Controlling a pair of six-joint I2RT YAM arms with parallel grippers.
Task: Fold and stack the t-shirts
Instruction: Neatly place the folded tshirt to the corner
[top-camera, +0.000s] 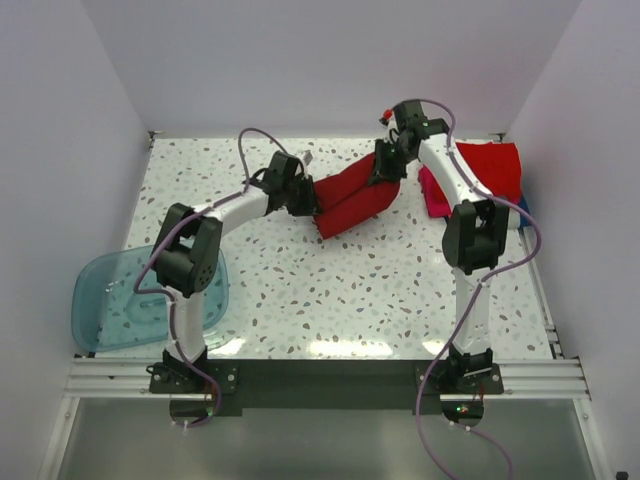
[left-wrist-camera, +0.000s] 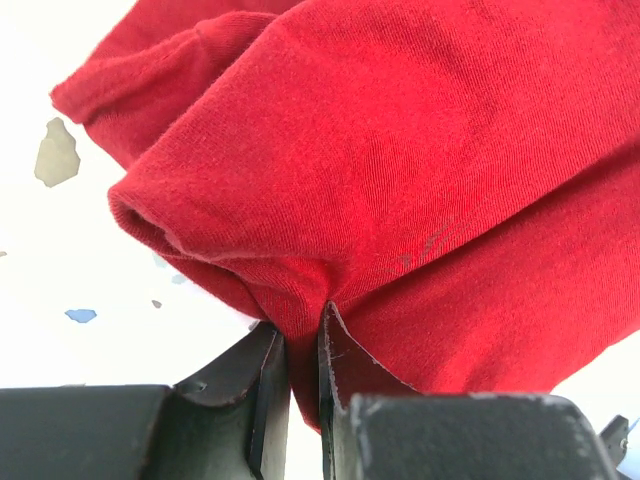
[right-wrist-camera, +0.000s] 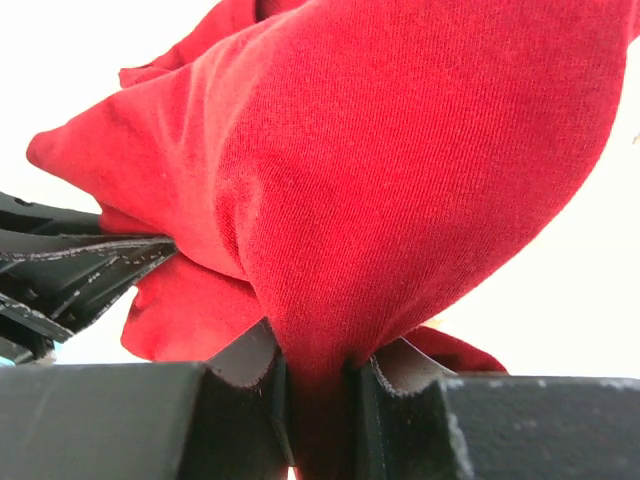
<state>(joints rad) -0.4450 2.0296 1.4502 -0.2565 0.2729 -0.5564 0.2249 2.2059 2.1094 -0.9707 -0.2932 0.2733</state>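
Evidently mid-fold — left gripper (left-wrist-camera: 303, 332) and right gripper (right-wrist-camera: 316, 362) each have jaws clamped on the dark red t-shirt (top-camera: 350, 198), stretched between them over the far middle of the table (top-camera: 400, 290) — so the next move probably calls for left gripper letting go while right gripper carries the shirt to the stack.

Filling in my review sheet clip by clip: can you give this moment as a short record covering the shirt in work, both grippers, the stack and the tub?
shirt in work: dark red shirt, strung between both grippers
left gripper: shut on the shirt's left end
right gripper: shut on the shirt's right end
stack: folded shirts at the table's far right, bright red on top
tub: blue tub at the near left edge
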